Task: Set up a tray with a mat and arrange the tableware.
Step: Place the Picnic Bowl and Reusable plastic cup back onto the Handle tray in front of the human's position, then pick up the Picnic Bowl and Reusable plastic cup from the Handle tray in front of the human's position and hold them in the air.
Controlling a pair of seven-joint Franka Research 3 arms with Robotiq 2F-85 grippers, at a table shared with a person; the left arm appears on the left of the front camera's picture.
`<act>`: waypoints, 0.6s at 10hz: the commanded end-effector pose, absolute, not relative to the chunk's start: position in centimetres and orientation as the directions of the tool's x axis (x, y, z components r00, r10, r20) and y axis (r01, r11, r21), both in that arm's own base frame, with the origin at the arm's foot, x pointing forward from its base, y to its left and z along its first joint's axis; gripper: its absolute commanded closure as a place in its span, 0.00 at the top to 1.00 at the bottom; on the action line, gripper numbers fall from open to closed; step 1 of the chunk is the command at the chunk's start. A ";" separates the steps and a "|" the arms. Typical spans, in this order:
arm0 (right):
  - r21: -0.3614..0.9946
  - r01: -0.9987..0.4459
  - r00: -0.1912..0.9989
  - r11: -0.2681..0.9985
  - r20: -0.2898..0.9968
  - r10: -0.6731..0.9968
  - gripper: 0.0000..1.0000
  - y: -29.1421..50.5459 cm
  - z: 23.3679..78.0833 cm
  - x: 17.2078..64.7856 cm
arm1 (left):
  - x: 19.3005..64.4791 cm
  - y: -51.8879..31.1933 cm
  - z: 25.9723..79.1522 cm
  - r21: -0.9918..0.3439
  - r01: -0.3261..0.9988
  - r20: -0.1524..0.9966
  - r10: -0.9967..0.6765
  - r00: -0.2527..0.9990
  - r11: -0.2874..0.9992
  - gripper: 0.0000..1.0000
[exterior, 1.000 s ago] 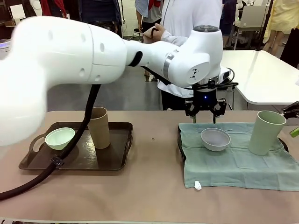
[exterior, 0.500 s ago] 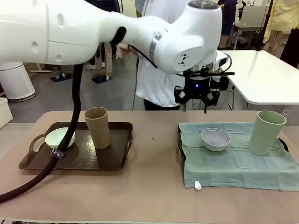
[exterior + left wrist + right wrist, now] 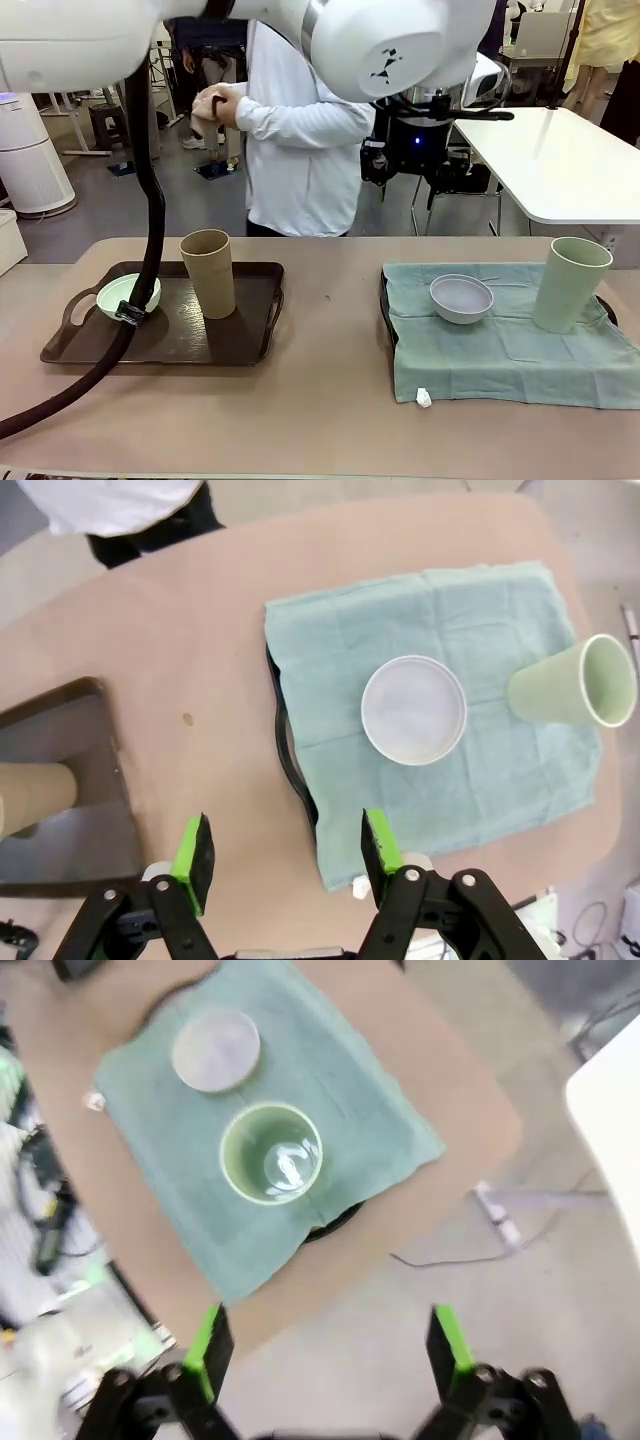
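Note:
A green mat [image 3: 510,335] lies over a dark tray [image 3: 284,748] on the right side of the table. On the mat sit a whitish grey bowl [image 3: 461,298] and an upright pale green cup [image 3: 570,283]. A second dark tray [image 3: 165,335] on the left carries a mint green bowl [image 3: 128,295] and a tan-brown cup [image 3: 208,272]. My left gripper [image 3: 287,845] hangs high over the table near the mat's left edge, open and empty. High up, off to the right of the pale green cup [image 3: 271,1153], my right gripper [image 3: 328,1348] is open and holds nothing.
A person in a white shirt [image 3: 300,150] stands at the far side of the table with hands raised at chest height. My left arm's black cable [image 3: 150,240] hangs down across the left tray. A small white scrap [image 3: 423,398] lies by the mat's front corner.
My left arm has risen from just above the mat's far edge to well above the table. The bowls, cups and trays have stayed in place.

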State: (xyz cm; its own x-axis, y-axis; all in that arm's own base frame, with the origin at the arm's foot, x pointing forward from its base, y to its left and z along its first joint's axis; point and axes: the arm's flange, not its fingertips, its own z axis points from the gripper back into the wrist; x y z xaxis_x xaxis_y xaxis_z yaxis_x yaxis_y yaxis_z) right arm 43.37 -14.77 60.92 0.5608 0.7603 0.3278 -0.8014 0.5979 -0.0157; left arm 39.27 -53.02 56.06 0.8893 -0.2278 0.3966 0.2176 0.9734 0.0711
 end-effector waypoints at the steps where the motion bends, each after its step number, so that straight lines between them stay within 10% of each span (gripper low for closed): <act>1: 0.005 -0.782 0.589 0.624 0.337 0.735 1.00 -16.7 59.9 42.8 | 40.3 -53.4 54.4 0.049 0.223 0.386 -0.224 0.895 0.974 0.76; 6: 0.005 -0.782 0.589 0.624 0.337 0.735 1.00 -16.7 59.9 42.8 | 40.3 -53.4 54.4 0.049 0.223 0.386 -0.224 0.895 0.974 0.76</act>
